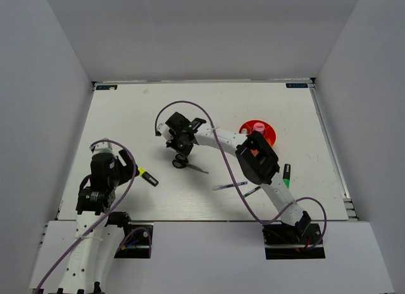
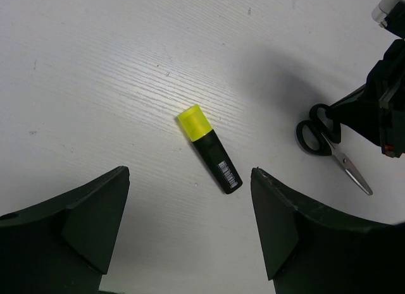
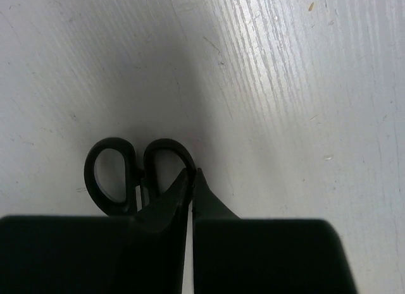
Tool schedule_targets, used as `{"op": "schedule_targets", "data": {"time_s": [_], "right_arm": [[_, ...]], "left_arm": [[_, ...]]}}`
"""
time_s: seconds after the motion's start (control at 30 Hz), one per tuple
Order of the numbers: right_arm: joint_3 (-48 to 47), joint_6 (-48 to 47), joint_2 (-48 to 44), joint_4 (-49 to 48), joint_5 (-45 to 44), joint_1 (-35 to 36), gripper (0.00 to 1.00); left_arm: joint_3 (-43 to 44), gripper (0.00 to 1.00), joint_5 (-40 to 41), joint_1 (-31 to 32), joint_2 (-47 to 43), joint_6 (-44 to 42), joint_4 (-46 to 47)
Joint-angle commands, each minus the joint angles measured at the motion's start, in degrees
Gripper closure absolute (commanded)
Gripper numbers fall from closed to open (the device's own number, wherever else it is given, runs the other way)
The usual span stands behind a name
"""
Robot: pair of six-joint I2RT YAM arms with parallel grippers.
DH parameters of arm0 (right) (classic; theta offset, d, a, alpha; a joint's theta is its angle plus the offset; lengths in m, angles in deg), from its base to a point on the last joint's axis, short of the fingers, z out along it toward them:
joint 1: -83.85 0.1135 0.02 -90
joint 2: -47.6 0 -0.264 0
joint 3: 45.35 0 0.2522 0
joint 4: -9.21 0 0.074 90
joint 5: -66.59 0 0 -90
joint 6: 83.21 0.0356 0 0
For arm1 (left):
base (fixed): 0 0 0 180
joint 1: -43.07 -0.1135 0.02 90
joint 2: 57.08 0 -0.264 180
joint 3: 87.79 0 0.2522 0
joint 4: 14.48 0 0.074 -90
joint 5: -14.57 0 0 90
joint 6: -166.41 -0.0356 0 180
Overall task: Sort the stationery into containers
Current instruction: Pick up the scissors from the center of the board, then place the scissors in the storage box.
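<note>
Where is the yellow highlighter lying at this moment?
In the top view, the yellow highlighter lies on the left half of the table, left of the scissors.

A yellow highlighter [image 2: 211, 153] lies apart from scissors [image 2: 351, 171].

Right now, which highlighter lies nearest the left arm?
The yellow-capped highlighter, right in front of it; the green one lies far off beside the right arm.
</note>
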Motion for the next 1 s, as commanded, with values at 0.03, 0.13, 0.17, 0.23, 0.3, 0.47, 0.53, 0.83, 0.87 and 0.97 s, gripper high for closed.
{"op": "schedule_targets", "data": {"time_s": [0.03,0.13,0.17,0.23,0.3,0.47,0.53,0.83,0.87,0.97], "right_arm": [[3.56,1.51,-1.51,2.42,0.99,-1.13,1.0],[4.61,2.3,-6.52,1.2,1.17,-1.75,1.0],[4.61,2.39,-7.58,0.84,1.08,-1.92,1.0],[4.7,2.3,-12.15,0.4,0.82,-2.54,1.0],[4.79,2.13,-17.04,0.23,0.12,-3.5,1.0],[10.92,0.99,-29.19,-3.98,-2.7,-6.31,1.0],[12.51,0.64,-35.14,-7.14,-6.47,-7.11,1.0],[26.57,0.11,-53.36,-17.34,-15.25,-16.77,1.0],[27.37,0.11,-54.94,-18.31,-16.22,-17.56,1.0],[32.11,-0.07,-57.41,-26.1,-19.9,-21.17,1.0]], "left_arm": [[0.51,0.12,0.16,-0.39,0.01,-0.49,0.66],[0.51,0.12,-0.02,-0.39,0.19,-0.58,0.66],[0.51,0.11,-0.02,-0.39,0.27,-0.58,0.83],[0.43,0.11,-0.19,-0.39,0.53,-0.58,0.83],[0.34,0.11,-0.63,-0.39,0.8,-0.67,0.92],[0.43,0.11,-2.57,-0.48,2.99,-0.93,1.18],[0.51,0.11,-3.44,-0.48,3.52,-1.02,1.1],[0.6,0.11,-5.29,-0.39,6.51,-1.11,1.1],[0.52,0.11,-5.47,-0.39,6.52,-1.11,1.1],[0.51,0.11,-5.82,-0.39,7.22,-1.2,1.36]]}}
